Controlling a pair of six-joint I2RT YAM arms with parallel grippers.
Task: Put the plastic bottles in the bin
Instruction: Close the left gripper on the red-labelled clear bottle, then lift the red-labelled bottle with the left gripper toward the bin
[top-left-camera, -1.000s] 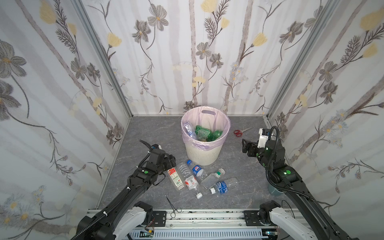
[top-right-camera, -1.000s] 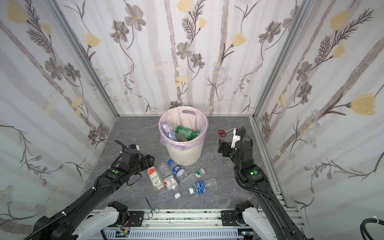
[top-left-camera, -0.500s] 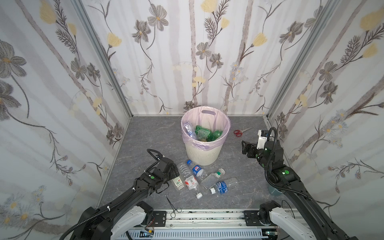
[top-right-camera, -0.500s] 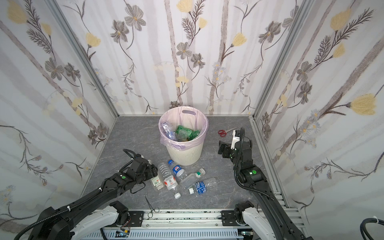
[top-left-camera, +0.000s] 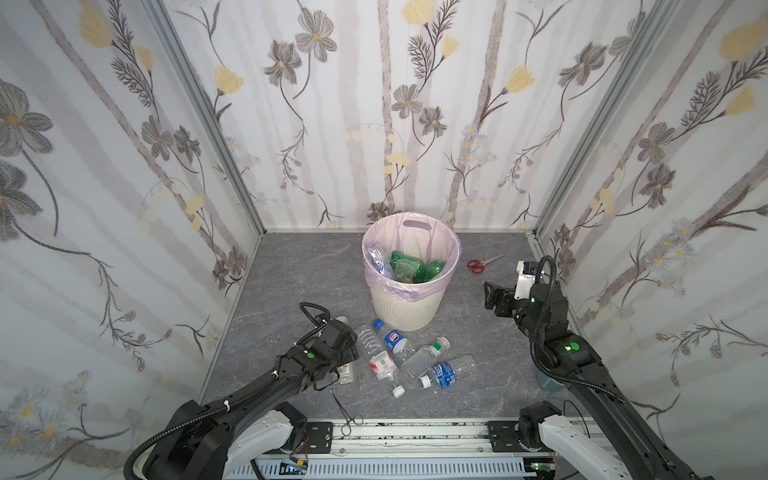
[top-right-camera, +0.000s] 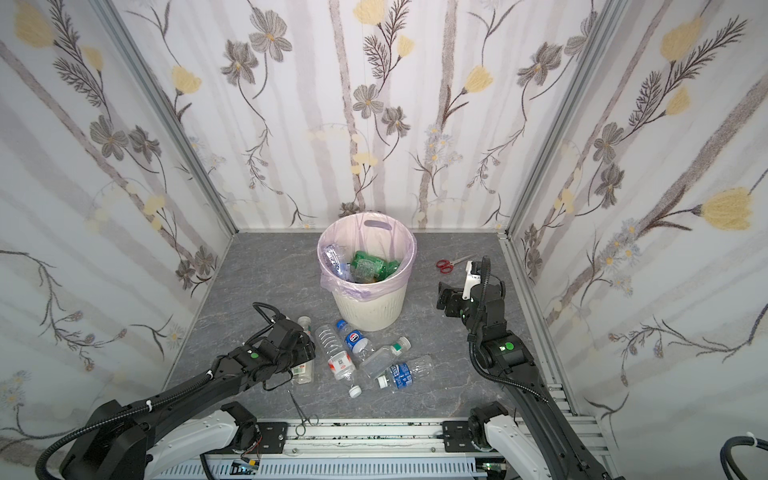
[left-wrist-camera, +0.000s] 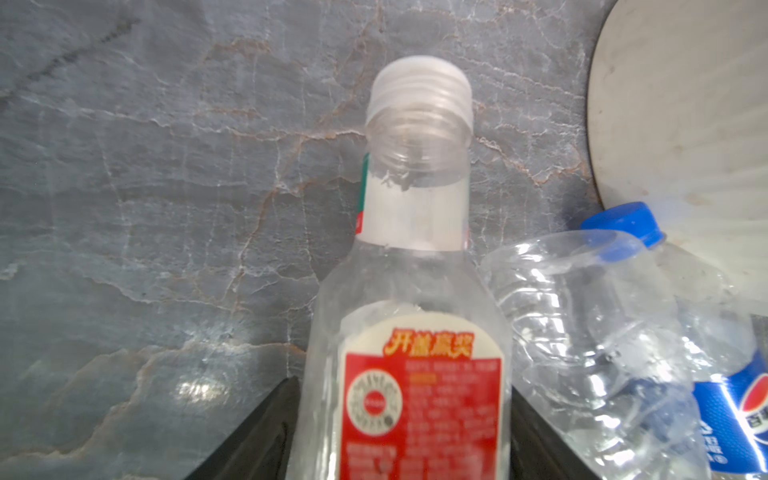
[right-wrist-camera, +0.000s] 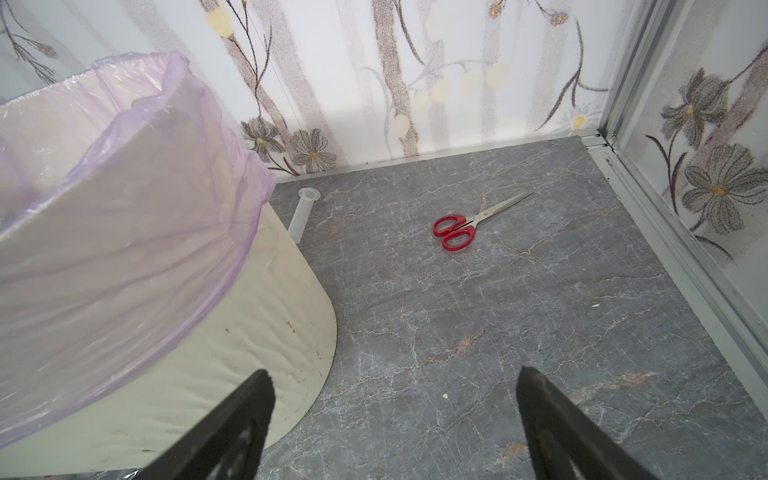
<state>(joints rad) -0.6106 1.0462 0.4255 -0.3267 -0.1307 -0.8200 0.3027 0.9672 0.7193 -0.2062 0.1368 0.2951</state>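
So, the bin (top-left-camera: 405, 309) stands mid-desk towards the far wall, pink liner folded over its rim. Part of the job is already inside it: green bottles (top-left-camera: 415, 266) and a crumpled clear bottle (top-left-camera: 377, 257) show near the top. What lies under them is hidden.

Five plastic bottles remain out, clustered on the desk (top-left-camera: 291, 282) just on the near side of the bin. The leftmost one, the red-label bottle (left-wrist-camera: 415, 332), lies flat between the jaws of your left pincer (left-wrist-camera: 403, 388). The jaws sit right at its two sides, but you cannot tell whether they grip it. To its right lie the ribbed bottle (top-left-camera: 380, 361), the Pepsi bottle (top-left-camera: 392, 338), the green-capped bottle (top-left-camera: 422, 357) and the blue-label bottle (top-left-camera: 446, 374).

Your right pincer (right-wrist-camera: 392, 372) hangs wide and empty just right of the bin. The scissors (top-left-camera: 482, 264) far right and the forceps (top-left-camera: 345, 409) at the near edge stay put.

By my judgement you are well along, with five pick-ups left.
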